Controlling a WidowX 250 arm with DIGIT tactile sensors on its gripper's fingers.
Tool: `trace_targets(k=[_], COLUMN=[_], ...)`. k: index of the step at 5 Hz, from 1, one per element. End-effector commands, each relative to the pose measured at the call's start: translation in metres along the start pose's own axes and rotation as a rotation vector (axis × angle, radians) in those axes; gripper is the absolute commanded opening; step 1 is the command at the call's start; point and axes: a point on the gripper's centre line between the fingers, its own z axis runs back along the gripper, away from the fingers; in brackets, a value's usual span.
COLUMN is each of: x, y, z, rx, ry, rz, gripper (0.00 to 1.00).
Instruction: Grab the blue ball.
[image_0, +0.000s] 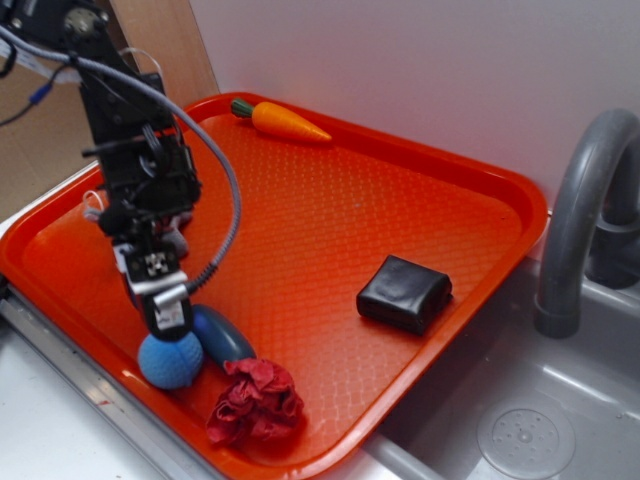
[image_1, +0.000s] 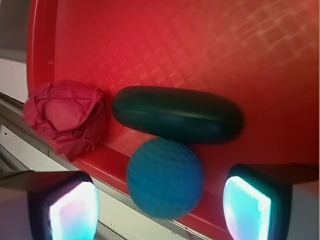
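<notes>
Your gripper (image_0: 171, 325) hangs over the near left corner of the orange tray (image_0: 420, 160), pointing down at the blue ball (image_0: 170, 360), and in the exterior view its lower end sits right at the top of the ball. From the wrist view you see the gripper (image_1: 160, 202) spread wide, one fingertip (image_1: 72, 210) at the lower left and the other at the lower right, with the ball (image_1: 165, 177) between them but nearer the middle and not touched by either pad. The ball lies against the tray's raised rim, its dimpled surface showing clearly. Just behind it, touching or nearly so, lies a dark slate-blue oval object (image_0: 222, 333), smooth and elongated; in the wrist view it (image_1: 177, 115) stretches across above the ball. Beside both sits a crumpled red cloth (image_0: 255, 400), also near the rim, and you see it (image_1: 65, 120) at the left in the wrist view. Farther off on the tray you have a black block (image_0: 404, 292) toward the right and a toy carrot (image_0: 282, 120) at the far edge. A grey faucet (image_0: 580, 220) stands at the right over a grey sink (image_0: 520, 430).
</notes>
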Motion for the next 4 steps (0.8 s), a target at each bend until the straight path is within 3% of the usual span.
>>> trace_targets(k=[1,2,4], x=[-0.012,-0.015,-0.013], y=[-0.009,-0.008,-0.011], z=[-0.028,-0.037,0.023], rx=[0.058,0.063,0.164], ry=[0.095,0.136,-0.073], rz=[-0.023,-0.019,0.024], gripper=[1.0,0.0,0.0])
